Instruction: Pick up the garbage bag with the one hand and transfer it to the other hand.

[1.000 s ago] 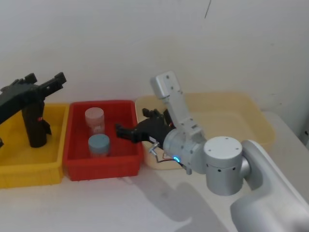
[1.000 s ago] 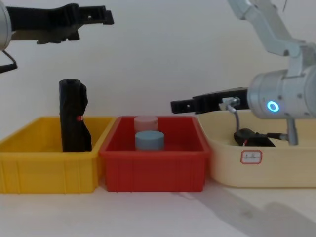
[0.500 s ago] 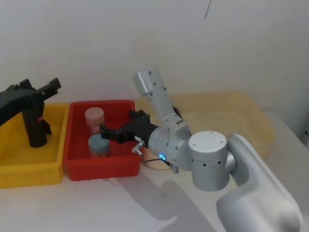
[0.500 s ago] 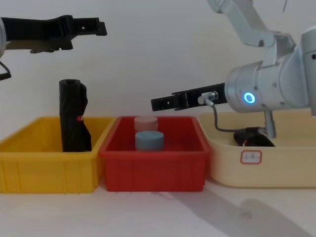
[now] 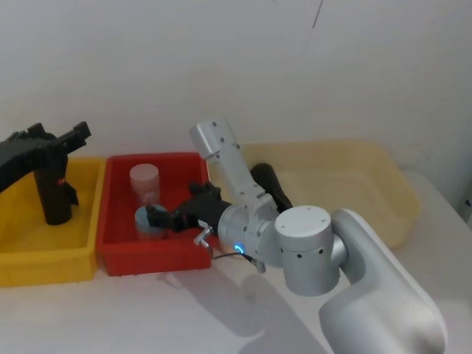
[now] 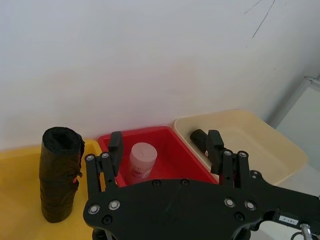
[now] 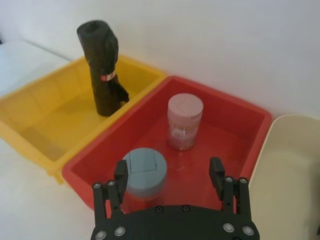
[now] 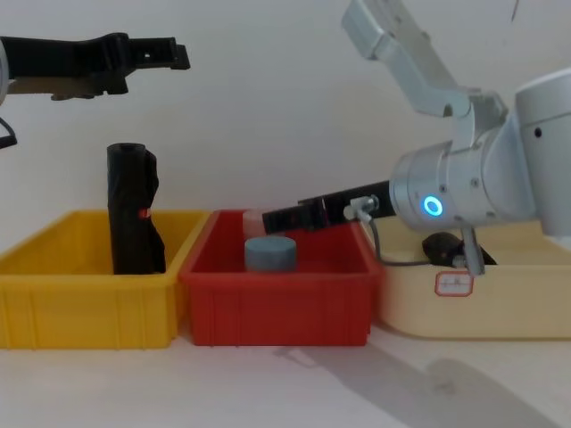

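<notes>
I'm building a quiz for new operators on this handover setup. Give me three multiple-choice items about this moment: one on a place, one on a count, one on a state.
1. Where does the garbage bag lie?
A) in the yellow bin
B) in the beige bin
C) between a gripper's fingers

2. How many jars stand in the red bin?
A) one
B) two
C) three

3. How are the fingers of the right gripper?
A) shut on a jar
B) shut on the bag
C) open, holding nothing

Answers:
1 A: the black bundle rests inside that bin, with no gripper on it.
2 B: a pink jar and a blue jar stand there.
3 C: the right wrist view shows its fingers apart over the red bin, gripping nothing.
The left gripper hangs raised at the left, also open.
</notes>
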